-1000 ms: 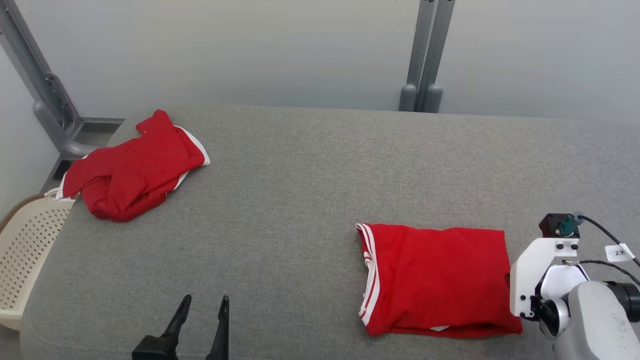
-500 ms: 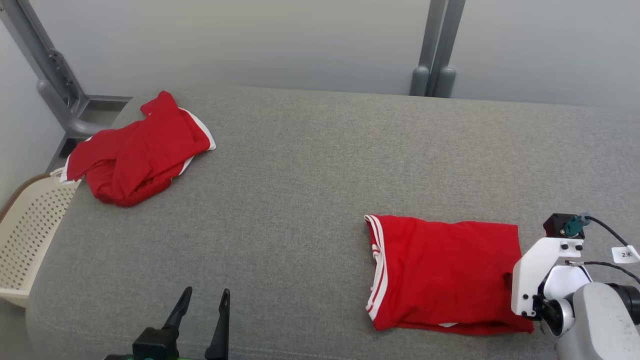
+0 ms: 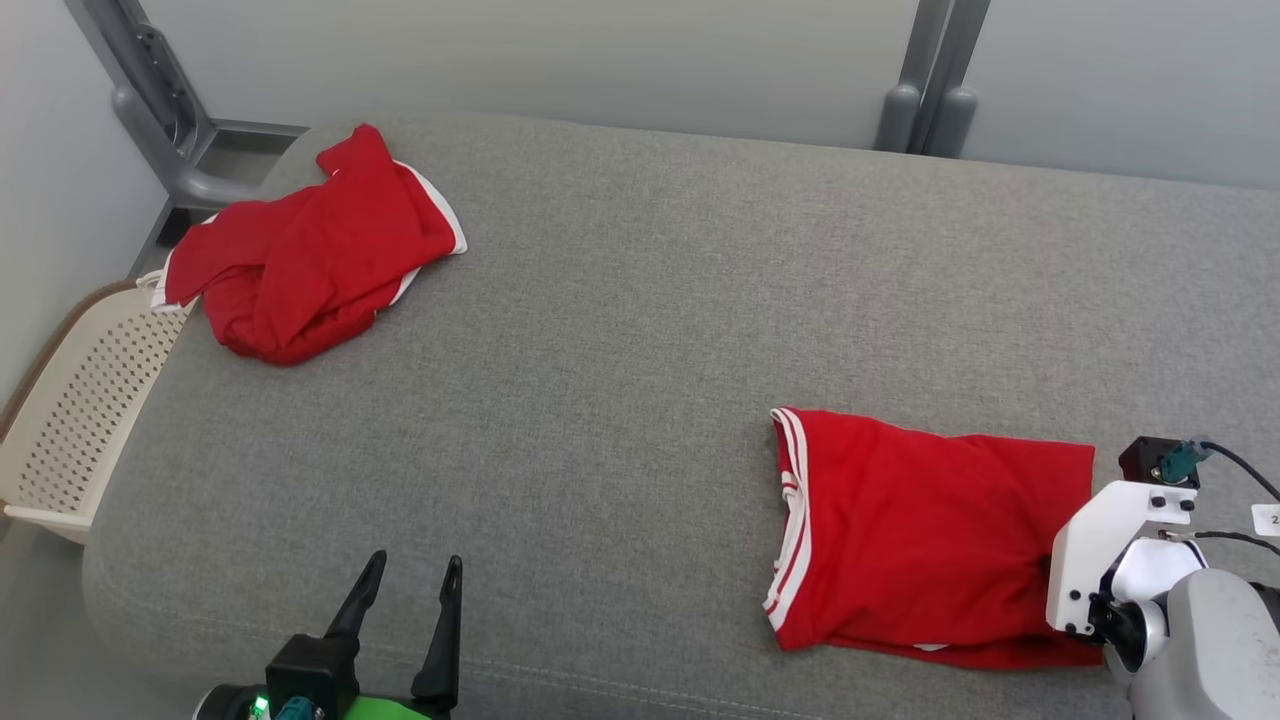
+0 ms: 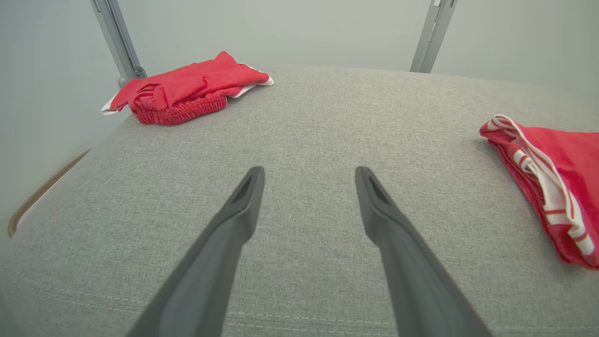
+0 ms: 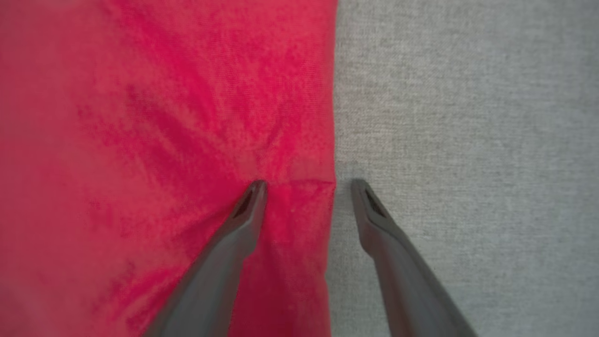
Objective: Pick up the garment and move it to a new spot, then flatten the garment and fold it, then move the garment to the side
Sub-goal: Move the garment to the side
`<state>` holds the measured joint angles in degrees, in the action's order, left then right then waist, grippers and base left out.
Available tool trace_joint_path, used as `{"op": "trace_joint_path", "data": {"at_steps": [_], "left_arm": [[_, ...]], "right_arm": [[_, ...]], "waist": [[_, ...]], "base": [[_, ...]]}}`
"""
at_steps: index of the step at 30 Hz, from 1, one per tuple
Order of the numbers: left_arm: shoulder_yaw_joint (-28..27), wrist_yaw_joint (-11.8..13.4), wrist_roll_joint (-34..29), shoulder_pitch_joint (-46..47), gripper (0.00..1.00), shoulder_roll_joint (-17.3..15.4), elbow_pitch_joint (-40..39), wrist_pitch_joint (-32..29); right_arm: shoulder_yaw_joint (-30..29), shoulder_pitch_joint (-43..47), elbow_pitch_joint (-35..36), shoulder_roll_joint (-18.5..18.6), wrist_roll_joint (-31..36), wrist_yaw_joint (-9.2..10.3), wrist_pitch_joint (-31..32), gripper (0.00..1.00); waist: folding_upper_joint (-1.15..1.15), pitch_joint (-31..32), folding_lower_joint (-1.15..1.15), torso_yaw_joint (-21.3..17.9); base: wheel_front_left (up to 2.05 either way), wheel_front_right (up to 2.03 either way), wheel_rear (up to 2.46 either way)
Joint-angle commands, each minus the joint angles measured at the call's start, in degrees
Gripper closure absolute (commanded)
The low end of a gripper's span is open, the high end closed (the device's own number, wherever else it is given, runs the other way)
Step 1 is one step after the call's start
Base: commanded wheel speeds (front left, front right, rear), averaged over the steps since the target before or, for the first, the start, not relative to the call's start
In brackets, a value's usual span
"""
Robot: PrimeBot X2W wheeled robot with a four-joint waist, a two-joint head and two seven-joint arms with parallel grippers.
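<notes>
Well, in the head view the folded red garment [image 3: 920, 535] lies flat at about four o'clock on the grey cushion [image 3: 620, 330], with its white-striped hem toward the middle. A crumpled red garment [image 3: 310, 255] sits well apart at ten o'clock, near a pale basket [image 3: 70, 420] at nine. The left gripper [image 3: 416, 560] hangs at seven o'clock, jaws apart, holding nothing.

The left wrist view agrees. Both fingers spread over bare cushion, with the folded piece at three o'clock and the crumpled one at eleven.

In the right wrist view the right gripper [image 5: 308, 183] is open and straddles the folded garment's edge. One fingertip is down on red cloth, the other on grey cushion just beside it.

I'd say the folding is done and the move aside is in hand. Next the jaws must close over every layer at that edge, then shift it without spilling the fold.
</notes>
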<state>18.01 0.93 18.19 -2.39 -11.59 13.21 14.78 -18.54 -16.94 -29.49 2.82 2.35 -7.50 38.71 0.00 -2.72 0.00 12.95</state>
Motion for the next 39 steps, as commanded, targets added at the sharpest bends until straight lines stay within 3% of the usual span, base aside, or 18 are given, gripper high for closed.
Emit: {"op": "trace_joint_path", "data": {"at_steps": [1, 2, 10, 18, 29, 39], "left_arm": [[-0.1, -0.2, 0.0, 1.0, 0.00, -0.1, -0.2, 0.4], [0.0, -0.1, -0.1, 1.0, 0.00, -0.1, -0.2, 0.4], [0.4, 0.6, -0.7, 1.7, 0.00, 0.0, -0.4, 0.5], [0.4, 0.7, -0.7, 0.9, 0.00, -0.2, -1.0, 0.4], [1.1, 0.3, -1.8, 1.9, 0.00, -2.1, -2.9, 0.1], [1.7, 0.7, -3.1, 2.6, 0.00, -4.9, -9.6, -3.0]], "right_arm": [[-0.5, -0.4, -1.1, 0.2, 0.7, 0.03, -0.3, 0.93], [-0.7, -0.5, -1.5, 0.2, 1.0, 0.03, -0.5, 1.00], [-0.8, -2.9, -2.6, 0.4, 4.5, 0.08, -4.1, 1.00], [-0.8, -5.4, -3.3, 0.8, 8.5, 0.07, -5.8, 1.00], [-0.3, -12.1, -6.0, 8.2, 11.7, 0.07, -10.0, 1.00], [-0.7, -18.8, -9.2, 13.7, 13.7, 0.07, -16.3, 1.00]], "waist": [[0.00, -0.7, 0.00, 0.6], [0.00, -0.8, 0.00, 0.6], [0.00, -1.0, 0.00, -0.7], [0.00, 0.1, 0.00, -4.7], [0.00, -3.1, 0.00, -10.9], [0.00, -10.1, 0.00, -16.0]], "base": [[0.00, 0.00, 0.00], [0.00, 0.00, 0.00], [0.00, 0.00, 0.00], [0.00, 0.00, 0.00], [0.00, 0.00, 0.00], [0.00, 0.00, 0.00]]}}
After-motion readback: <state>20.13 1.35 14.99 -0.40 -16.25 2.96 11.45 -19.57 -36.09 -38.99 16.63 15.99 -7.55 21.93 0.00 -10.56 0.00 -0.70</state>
